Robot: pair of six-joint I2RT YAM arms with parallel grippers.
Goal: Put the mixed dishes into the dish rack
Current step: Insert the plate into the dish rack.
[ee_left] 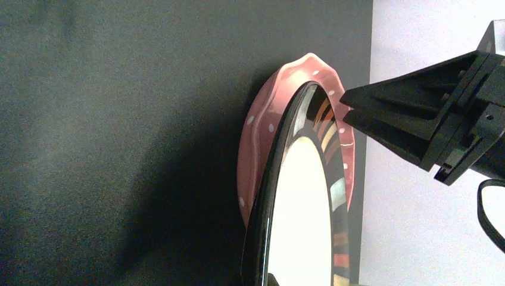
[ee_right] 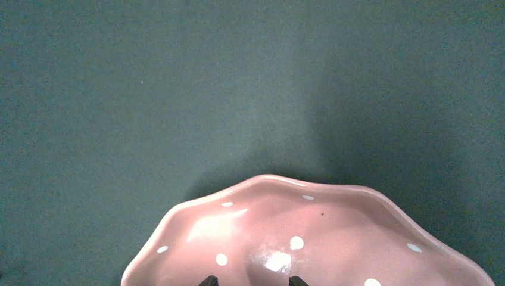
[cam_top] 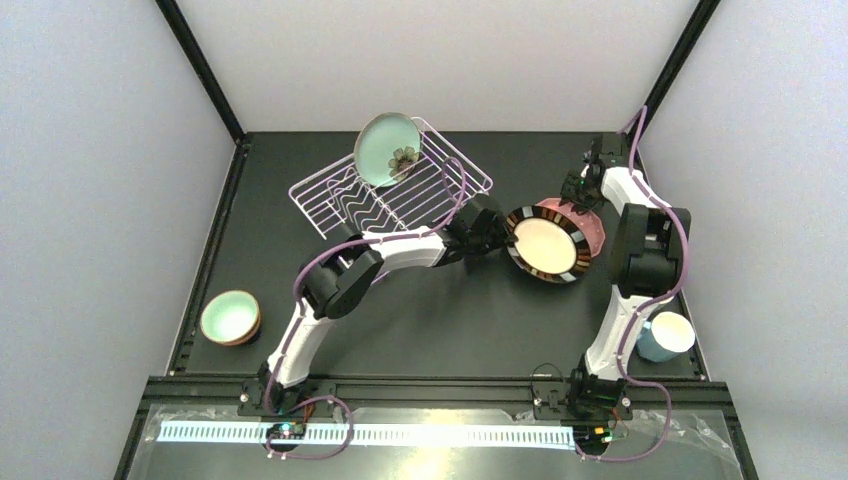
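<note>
Okay, the striped-rim plate, dark banded edge and cream centre, is right of the table's middle, out of the dish rack and just beside the rack's near right corner. Your left end effector is pressed together on the plate's left rim, pinching it. The left wrist view shows the plate edge-on and very close. The pink speckled plate lies right behind it, partly covered by it, and you cannot tell whether the two plates touch. Your right end effector is at the pink plate's far edge with its fingers spread, the tips over the plate's inner surface. Whether they touch the ceramic is not clear. The rack sits at the table's far centre-left, with the mint-green flowered plate standing tilted at its far side. A small mint bowl with a brownish outside sits on the table's near left, well apart from the rack. The light blue mug stands at the near right, just beside your right arm.
</note>
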